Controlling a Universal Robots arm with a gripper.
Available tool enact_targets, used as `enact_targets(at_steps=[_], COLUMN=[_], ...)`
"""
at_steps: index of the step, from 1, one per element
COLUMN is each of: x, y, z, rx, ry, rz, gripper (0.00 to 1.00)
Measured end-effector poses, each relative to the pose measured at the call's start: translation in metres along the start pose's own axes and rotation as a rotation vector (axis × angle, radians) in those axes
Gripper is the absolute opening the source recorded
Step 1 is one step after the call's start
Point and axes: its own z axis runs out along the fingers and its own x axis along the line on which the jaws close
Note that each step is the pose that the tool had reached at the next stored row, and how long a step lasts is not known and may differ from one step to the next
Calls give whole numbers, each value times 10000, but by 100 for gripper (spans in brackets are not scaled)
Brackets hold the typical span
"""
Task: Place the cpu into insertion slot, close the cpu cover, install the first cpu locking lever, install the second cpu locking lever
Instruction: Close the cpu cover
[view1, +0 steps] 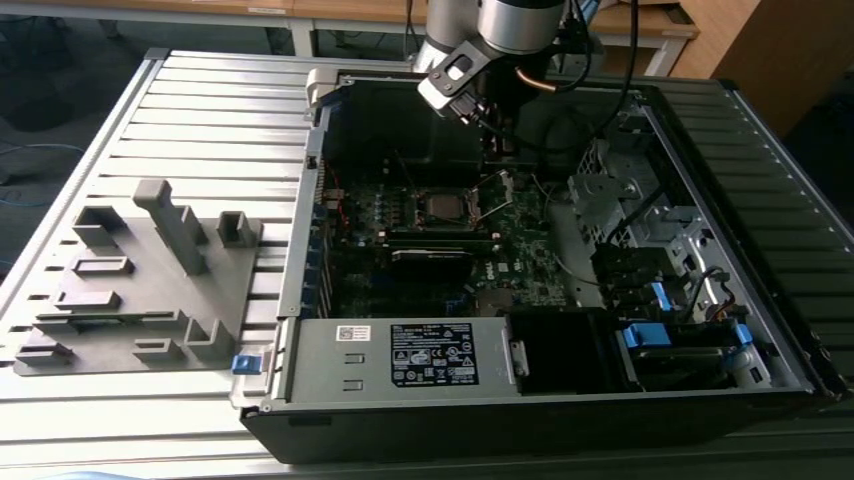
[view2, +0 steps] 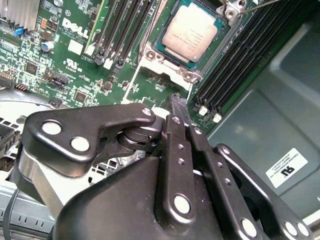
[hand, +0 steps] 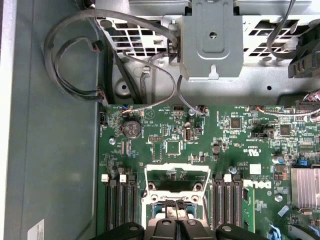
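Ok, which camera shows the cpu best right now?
The second wrist view: the cpu sits in the insertion slot, its silver top unobstructed. In the first wrist view the tool covers the middle of that slot; in the exterior view the slot is a small dark square.

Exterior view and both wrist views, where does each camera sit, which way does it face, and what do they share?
Exterior view: off the arm, above the open computer case, looking down into it; the arm reaches in.
First wrist view: on the wrist, looking along the gripper onto the motherboard and open cpu cover.
Second wrist view: on the wrist, angled past the gripper toward the cpu in the insertion slot.
Both wrist views share the gripper and motherboard.
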Motion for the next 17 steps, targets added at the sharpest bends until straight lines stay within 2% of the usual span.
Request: enact_targets(at_steps=[6, 17], x=[0, 7], y=[18, 216], z=[2, 17], rx=[0, 0], ry=[0, 1], rz=[0, -2], gripper=[11, 11])
